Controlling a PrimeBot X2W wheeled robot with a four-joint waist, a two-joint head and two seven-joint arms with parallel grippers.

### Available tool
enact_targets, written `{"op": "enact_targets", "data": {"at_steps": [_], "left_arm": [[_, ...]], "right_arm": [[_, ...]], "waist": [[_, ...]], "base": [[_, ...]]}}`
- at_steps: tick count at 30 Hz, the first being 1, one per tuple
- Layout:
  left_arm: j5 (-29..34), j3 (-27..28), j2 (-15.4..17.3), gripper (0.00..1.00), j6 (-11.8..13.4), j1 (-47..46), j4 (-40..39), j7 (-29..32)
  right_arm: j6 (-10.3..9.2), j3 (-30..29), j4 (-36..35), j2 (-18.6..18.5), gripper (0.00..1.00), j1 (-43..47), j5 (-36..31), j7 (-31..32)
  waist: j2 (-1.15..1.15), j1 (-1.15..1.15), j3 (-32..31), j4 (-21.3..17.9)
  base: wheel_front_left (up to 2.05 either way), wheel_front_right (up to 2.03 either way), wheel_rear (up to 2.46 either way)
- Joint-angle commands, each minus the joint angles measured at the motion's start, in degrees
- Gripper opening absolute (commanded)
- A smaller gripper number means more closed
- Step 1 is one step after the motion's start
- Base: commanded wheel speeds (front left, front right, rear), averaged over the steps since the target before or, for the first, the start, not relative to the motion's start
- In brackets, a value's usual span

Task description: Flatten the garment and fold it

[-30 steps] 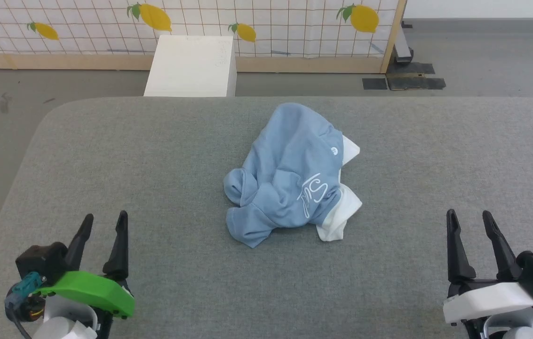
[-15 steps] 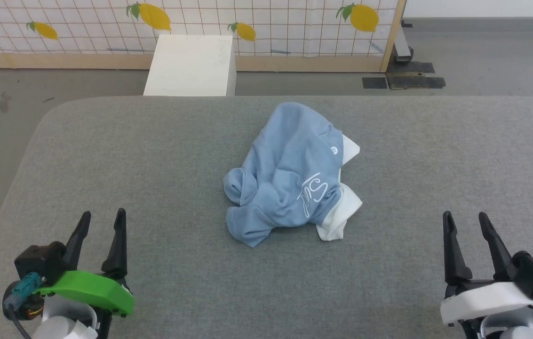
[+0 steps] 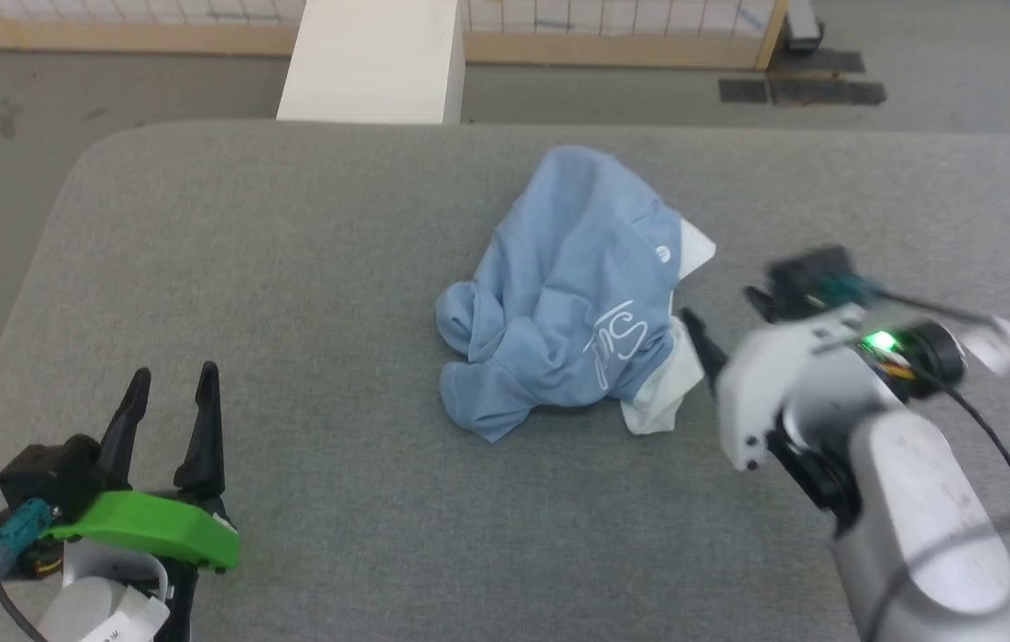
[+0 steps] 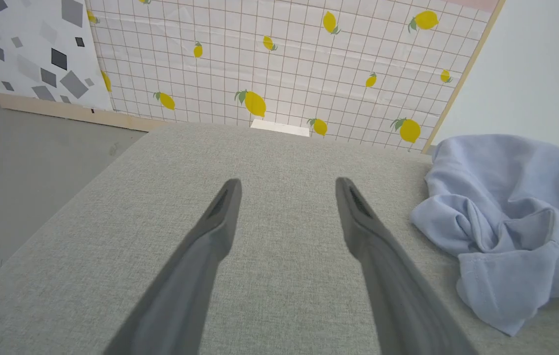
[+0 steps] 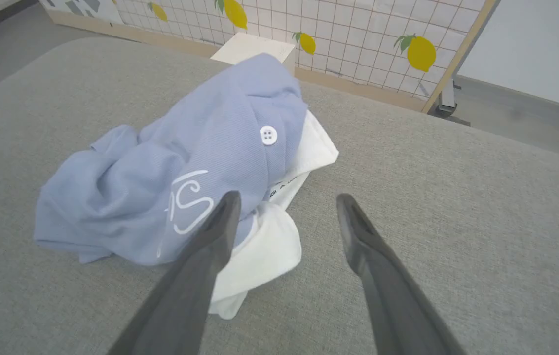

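One grey table, lemon-print screen

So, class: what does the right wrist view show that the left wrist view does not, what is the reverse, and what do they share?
Right wrist view: the shirt's white button, collar and logo, with the right tool open at the shirt's edge.
Left wrist view: the left tool open over bare table, the shirt off to one side.
Both: the crumpled blue shirt, the grey table and the lemon screen.
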Motion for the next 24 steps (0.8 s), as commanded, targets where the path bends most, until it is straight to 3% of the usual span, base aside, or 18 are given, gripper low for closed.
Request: {"op": "enact_targets", "data": {"at_steps": [1, 4, 10, 20, 21, 22, 24], "left_arm": [[0.7, 0.4, -0.3, 1.00, -0.5, -1.4, -0.1, -0.2], [0.8, 1.3, -0.7, 1.00, -1.2, -2.3, 0.1, -0.2], [1.2, 2.7, -1.7, 1.00, -2.4, -3.6, 0.9, -0.2], [2.3, 4.0, -2.8, 1.00, -3.3, -4.6, 1.9, -0.2], [2.4, 4.2, -2.8, 1.00, -3.4, -4.5, 1.9, -0.2], [2.5, 4.3, -2.8, 1.00, -3.4, -4.4, 1.9, -0.2], [2.7, 4.5, -2.9, 1.00, -3.5, -4.2, 2.0, -0.2]], "right_arm": [[-0.09, 1.2, 0.7, 0.0, 1.00, -2.0, -1.1, 3.7], [-0.09, 4.5, 2.5, 0.0, 1.00, -5.9, -3.5, 13.8], [-0.09, 10.1, 6.6, 0.0, 1.00, -9.9, -6.3, 24.7], [-0.09, 14.0, 12.6, 0.0, 0.99, -7.6, -3.8, 28.4], [-0.09, 13.8, 12.7, 0.0, 0.37, -7.6, -3.4, 27.9], [-0.09, 13.7, 12.8, 0.0, 0.00, -7.6, -3.3, 27.5], [-0.09, 13.1, 12.7, 0.0, 0.00, -7.7, -2.8, 26.4]], "waist": [[0.28, 0.00, 2.4, 1.6], [0.28, 0.00, 4.0, 2.6], [0.28, 0.00, 6.0, 4.3], [0.28, 0.00, 6.5, 5.0], [0.28, 0.00, 6.4, 4.8], [0.28, 0.00, 6.2, 4.7], [0.28, 0.00, 5.8, 4.2]], "base": [[0.00, 0.00, 0.00], [0.00, 0.00, 0.00], [0.00, 0.00, 0.00], [0.00, 0.00, 0.00], [0.00, 0.00, 0.00], [0.00, 0.00, 0.00], [0.00, 0.00, 0.00]]}}
